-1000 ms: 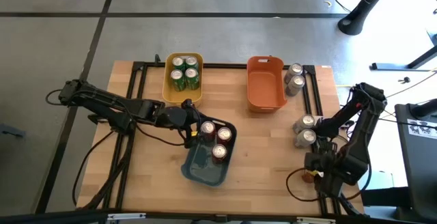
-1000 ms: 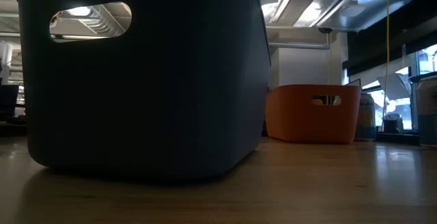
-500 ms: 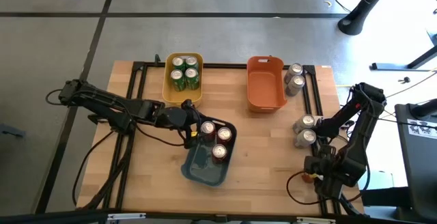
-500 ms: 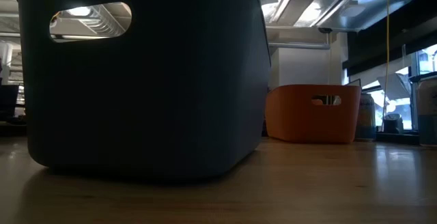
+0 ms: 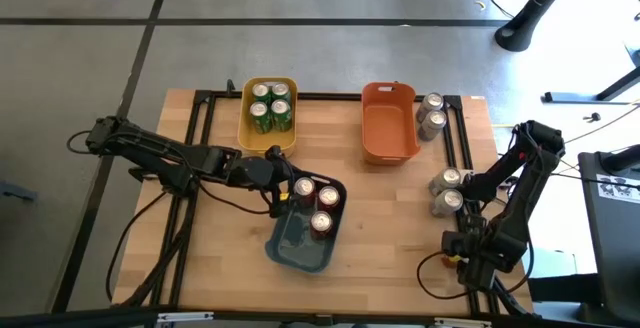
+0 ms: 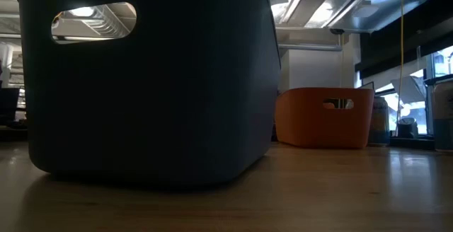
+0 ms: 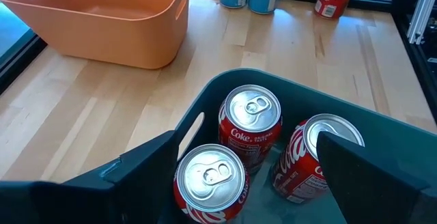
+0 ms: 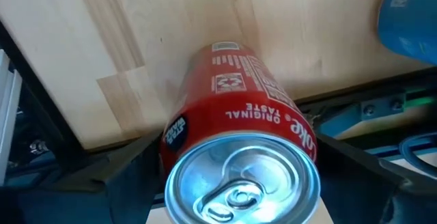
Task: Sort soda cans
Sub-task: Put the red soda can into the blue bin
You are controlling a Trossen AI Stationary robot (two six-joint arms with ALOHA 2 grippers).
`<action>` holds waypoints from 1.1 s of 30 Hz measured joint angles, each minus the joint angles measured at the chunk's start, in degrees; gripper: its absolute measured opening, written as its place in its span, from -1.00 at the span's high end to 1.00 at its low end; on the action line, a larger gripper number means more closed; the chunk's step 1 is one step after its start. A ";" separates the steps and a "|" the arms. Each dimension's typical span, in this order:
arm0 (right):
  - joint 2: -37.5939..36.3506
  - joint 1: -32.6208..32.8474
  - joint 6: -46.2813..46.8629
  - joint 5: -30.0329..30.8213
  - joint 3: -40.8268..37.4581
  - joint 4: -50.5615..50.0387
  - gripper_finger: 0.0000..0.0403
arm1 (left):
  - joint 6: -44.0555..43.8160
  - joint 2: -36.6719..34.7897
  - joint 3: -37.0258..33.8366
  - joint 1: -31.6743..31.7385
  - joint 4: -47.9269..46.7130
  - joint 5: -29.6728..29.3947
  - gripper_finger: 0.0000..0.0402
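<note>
Red aluminium fills the right wrist view: a red can [image 8: 239, 162] stands between the right gripper's [image 8: 232, 183] widely spread fingers [image 8: 102, 183], its silver top toward the camera, its long axis running away to the wooden table [image 8: 171, 39]. Whether the fingers touch it cannot be told. From above, this gripper [image 5: 462, 250] sits at the table's near right edge. Just beyond stand two silver-grey cans [image 5: 447, 190], upright. Left of them, the left gripper [image 7: 252, 176] hovers over the dark teal bin [image 5: 300, 238], fingers wide, with three upright red cans [image 7: 250, 125] below. Farther back sit the orange bin [image 5: 388, 120], two more silver-grey cans [image 5: 431, 114] beside it, and the yellow bin [image 5: 268, 90] holding four upright green cans [image 5: 270, 106].
</note>
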 joint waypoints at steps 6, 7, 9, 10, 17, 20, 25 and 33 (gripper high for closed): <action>0.07 0.00 1.48 0.08 -0.06 -0.08 -0.63 | -0.02 0.00 0.00 0.01 0.00 -0.01 -0.67; 0.07 0.00 1.86 0.08 -0.06 -0.11 -0.60 | -0.05 0.00 0.00 -0.01 0.00 -0.01 -0.67; 0.07 -0.04 3.06 -0.12 -0.06 -0.13 -0.52 | -0.48 0.00 0.00 -0.01 -0.06 -0.01 -0.67; 0.06 -0.04 3.78 -0.23 -0.04 -0.15 -0.48 | -1.02 0.00 0.00 -0.03 -0.32 -0.01 -0.67; 0.36 -1.28 8.88 -0.09 1.28 -1.16 -0.44 | -5.65 0.07 0.00 -1.64 -7.00 -0.05 -0.67; 0.37 -3.51 9.14 0.62 3.84 -1.51 -0.44 | -8.09 0.07 0.01 -2.81 -9.23 -0.02 -0.67; 0.35 -7.78 6.58 7.08 9.31 -2.45 -0.44 | -15.67 0.07 0.02 -5.15 -18.87 0.00 -0.67; 0.24 -15.53 -3.95 21.79 17.47 -0.67 -0.44 | -27.75 0.07 0.00 -10.43 -32.42 0.03 -0.67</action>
